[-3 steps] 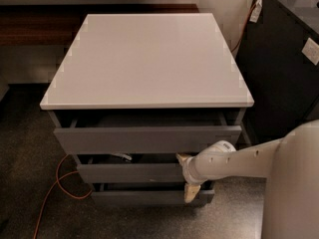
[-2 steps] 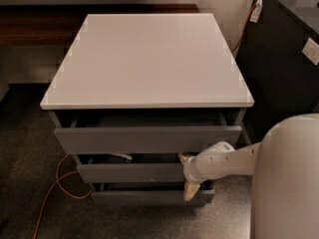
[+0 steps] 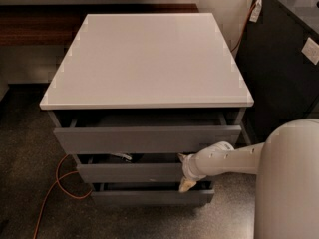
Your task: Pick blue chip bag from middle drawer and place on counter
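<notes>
The counter [image 3: 149, 59] is a glossy white square top over three grey drawers. The middle drawer [image 3: 129, 173] stands out a little. In its gap a small dark thing with a pale glint [image 3: 122, 157] shows; I cannot tell whether it is the blue chip bag. My gripper [image 3: 184, 171] reaches in from the right at the right end of the middle drawer's front. It is open, with one fingertip [image 3: 181, 157] above the front's top edge and the other below its bottom edge.
The upper drawer [image 3: 147, 139] and the lowest drawer [image 3: 149, 197] also stand slightly out. An orange cable [image 3: 55, 183] loops on the dark floor at the left. A black cabinet [image 3: 284, 59] stands at the right. My white arm [image 3: 289, 183] fills the lower right.
The gripper stays at the middle drawer's right end. The big white arm body at the lower right has shifted a little to the left. The drawers have not visibly moved.
</notes>
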`<control>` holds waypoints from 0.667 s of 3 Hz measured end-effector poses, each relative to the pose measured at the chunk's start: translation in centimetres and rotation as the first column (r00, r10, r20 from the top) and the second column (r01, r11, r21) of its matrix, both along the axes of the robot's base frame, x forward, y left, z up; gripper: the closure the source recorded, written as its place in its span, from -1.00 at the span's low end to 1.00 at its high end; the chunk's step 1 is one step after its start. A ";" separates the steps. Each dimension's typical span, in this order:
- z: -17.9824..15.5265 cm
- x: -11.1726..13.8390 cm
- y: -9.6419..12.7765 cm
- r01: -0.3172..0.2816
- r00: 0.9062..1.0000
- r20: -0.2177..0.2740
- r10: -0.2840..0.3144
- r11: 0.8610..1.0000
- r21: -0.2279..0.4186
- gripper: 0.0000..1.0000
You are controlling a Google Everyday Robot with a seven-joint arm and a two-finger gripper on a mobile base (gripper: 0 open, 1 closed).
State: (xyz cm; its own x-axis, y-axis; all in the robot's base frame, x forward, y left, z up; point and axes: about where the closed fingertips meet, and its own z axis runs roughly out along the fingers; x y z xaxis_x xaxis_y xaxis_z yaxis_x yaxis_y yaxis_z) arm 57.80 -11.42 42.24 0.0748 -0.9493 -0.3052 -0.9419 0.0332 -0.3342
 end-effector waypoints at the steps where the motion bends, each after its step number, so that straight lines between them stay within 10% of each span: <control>1: -0.1 0.7 0.0 0.020 1.000 -0.009 -0.020 1.000 0.019 -0.19; 2: 0.5 0.4 -0.2 0.036 0.999 -0.015 -0.035 0.999 0.028 0.43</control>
